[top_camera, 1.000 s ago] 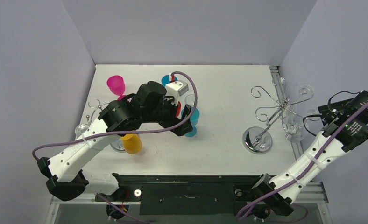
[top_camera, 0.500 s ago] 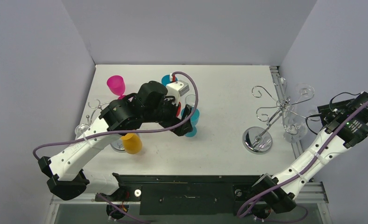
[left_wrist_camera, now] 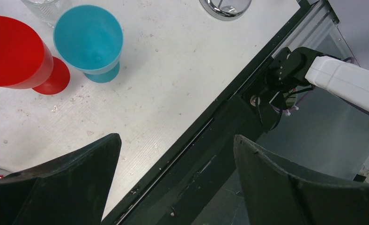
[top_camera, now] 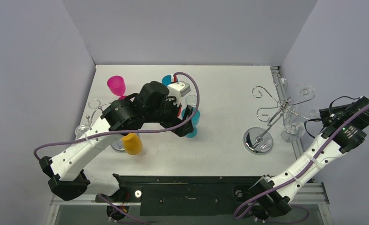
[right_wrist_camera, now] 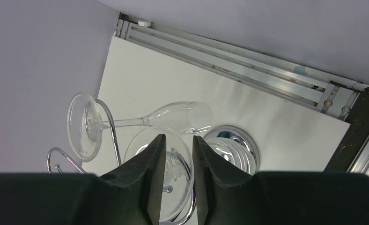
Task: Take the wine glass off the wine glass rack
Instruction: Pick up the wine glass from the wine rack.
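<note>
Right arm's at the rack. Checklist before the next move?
1. Right gripper shut on the wine glass: not yet, still closing.
2. Its foot clear of the rack hook: cannot tell.
3. Neighbouring glass out of the pull path: not ok, it hangs right beside.
4. Left gripper open, empty, away from the rack: ok.

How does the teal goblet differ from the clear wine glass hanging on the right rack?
The teal goblet is opaque; the clear wine glass is transparent. The goblet stands upright on the table; the glass hangs by its foot from the wire rack. The goblet's stem is short, the glass's long and thin. Both are stemmed.
</note>
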You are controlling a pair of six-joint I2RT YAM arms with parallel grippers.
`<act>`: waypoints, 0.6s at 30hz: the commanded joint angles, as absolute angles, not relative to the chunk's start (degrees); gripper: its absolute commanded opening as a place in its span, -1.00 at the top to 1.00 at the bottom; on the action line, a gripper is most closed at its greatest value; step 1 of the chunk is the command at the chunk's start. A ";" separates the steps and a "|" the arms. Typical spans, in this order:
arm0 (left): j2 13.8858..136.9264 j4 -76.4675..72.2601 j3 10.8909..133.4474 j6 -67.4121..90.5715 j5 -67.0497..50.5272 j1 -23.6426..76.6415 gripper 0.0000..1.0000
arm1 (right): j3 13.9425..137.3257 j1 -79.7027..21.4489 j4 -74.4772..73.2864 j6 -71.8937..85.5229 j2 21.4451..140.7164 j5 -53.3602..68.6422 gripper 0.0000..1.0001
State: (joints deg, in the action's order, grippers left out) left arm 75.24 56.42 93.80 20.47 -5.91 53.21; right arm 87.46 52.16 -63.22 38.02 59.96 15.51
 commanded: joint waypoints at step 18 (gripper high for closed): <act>75.80 55.56 96.33 19.87 -6.28 53.44 -0.75 | 86.75 52.82 -62.70 37.79 58.47 14.90 1.00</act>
State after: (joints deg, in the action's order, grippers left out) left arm 75.85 56.42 93.80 20.47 -5.91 53.21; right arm 87.24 52.21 -61.36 38.44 59.11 15.90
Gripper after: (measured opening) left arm 0.875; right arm 0.050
